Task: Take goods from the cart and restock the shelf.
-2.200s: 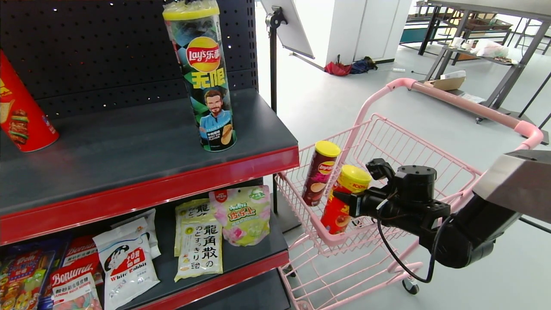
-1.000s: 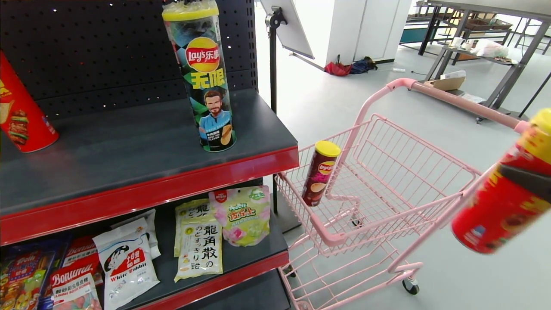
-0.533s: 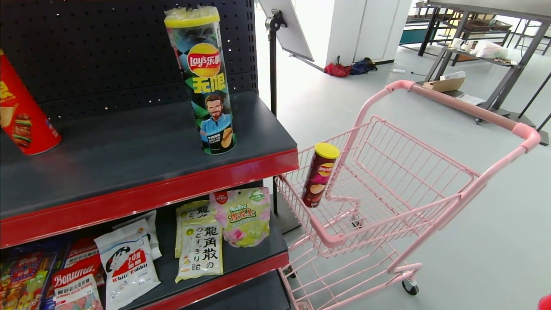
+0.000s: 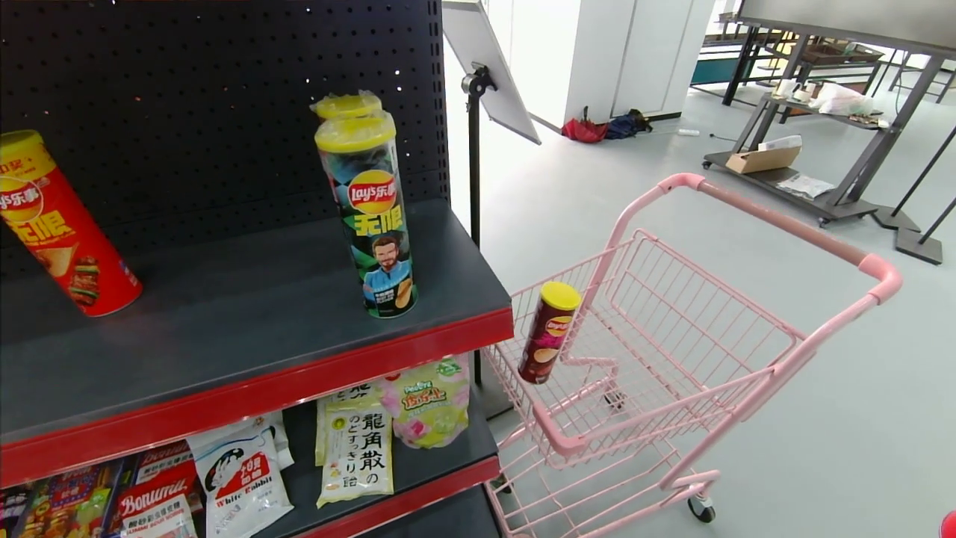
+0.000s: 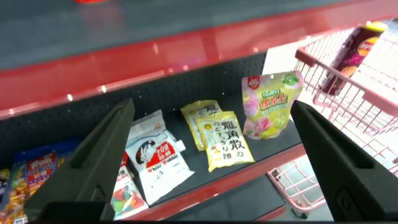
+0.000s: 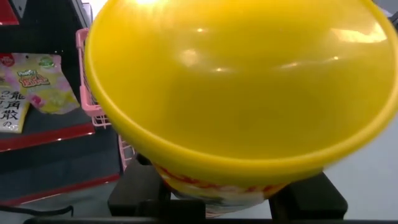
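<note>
My right gripper [image 6: 224,204] is shut on a red chip can [image 6: 217,185]; its yellow lid [image 6: 242,81] faces the wrist camera. A red sliver of that can [image 4: 949,524] shows at the head view's lower right corner. A maroon chip can [image 4: 545,332] leans in the front corner of the pink cart [image 4: 777,217]. The top shelf [image 4: 246,299] carries a tilted red can [image 4: 67,224] at the left and a tall green-and-black can [image 4: 377,217], with another can [image 4: 347,104] behind it. My left gripper [image 5: 214,168] is open and faces the lower shelf.
Snack bags [image 4: 358,444] lie on the lower shelf [image 5: 205,193], under the red shelf edge [image 4: 299,377]. A pole with a tilted board [image 4: 485,56] stands between shelf and cart. Metal tables [image 4: 821,149] stand far behind; open floor lies right of the cart.
My right gripper lifted the red can out of the cart and carried it off to the lower right of the head view. The head camera has shifted, so the whole scene sits lower.
</note>
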